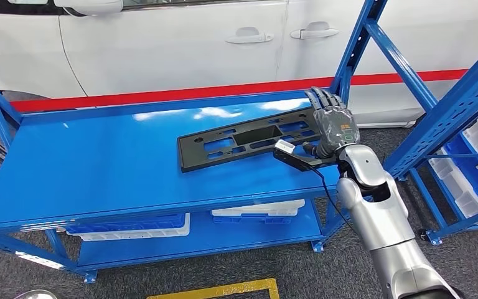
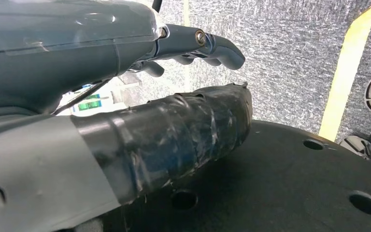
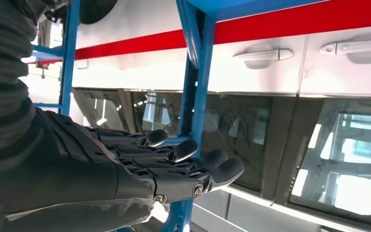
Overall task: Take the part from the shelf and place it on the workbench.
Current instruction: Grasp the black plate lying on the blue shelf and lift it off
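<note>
Pickup had not begun as far as I could judge: the part (image 1: pixel 249 142) lay flat near the shelf's (image 1: pixel 99 162) right edge, my right hand (image 1: pixel 334 124) beside it, fingers extended, holding nothing.

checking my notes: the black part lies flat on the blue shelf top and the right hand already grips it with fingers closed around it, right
Not quite. The black part does lie flat on the blue shelf top, but the right hand is not gripping it. Its fingers are stretched out straight at the part's right end, closed around nothing, as the right wrist view and the head view show.
</note>
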{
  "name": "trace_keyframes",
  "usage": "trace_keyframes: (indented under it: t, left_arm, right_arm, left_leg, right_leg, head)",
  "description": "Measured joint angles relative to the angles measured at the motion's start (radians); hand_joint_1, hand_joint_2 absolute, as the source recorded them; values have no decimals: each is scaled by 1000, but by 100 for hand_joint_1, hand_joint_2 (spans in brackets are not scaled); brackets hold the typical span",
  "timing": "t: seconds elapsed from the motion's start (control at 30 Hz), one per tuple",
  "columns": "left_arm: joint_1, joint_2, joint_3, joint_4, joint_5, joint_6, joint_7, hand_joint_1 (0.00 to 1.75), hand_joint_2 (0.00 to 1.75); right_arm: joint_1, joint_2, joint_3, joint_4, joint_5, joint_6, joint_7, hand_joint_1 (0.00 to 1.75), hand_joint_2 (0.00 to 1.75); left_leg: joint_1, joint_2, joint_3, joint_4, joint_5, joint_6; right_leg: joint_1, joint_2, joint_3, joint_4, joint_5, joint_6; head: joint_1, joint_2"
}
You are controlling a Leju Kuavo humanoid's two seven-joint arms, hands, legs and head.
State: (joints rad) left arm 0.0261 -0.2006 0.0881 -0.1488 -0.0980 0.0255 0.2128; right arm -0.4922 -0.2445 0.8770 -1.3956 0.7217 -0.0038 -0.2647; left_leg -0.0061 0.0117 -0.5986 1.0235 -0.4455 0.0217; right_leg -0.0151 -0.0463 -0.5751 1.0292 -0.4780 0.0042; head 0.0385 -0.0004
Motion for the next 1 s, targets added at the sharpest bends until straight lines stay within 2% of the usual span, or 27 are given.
trace_keyframes:
  t: [0.23,0.47,1.0]
  left_arm:
    - [0,7,0,0,1,4,18,0,0]
    - [0,15,0,0,4,4,24,0,0]
    - [0,23,0,0,5,4,24,0,0]
  right_arm:
    - [-12,1,32,32,3,-20,-12,0,175]
    - [-49,0,66,71,1,10,-38,0,175]
    - [-144,10,167,265,2,41,-38,0,175]
  left_leg:
    - [0,0,0,0,0,0]
    - [0,0,0,0,0,0]
    - [0,0,0,0,0,0]
  right_leg:
    - [0,0,0,0,0,0]
    - [0,0,0,0,0,0]
    - [0,0,0,0,0,0]
  head:
    - [0,0]
    - [0,0]
    - [0,0]
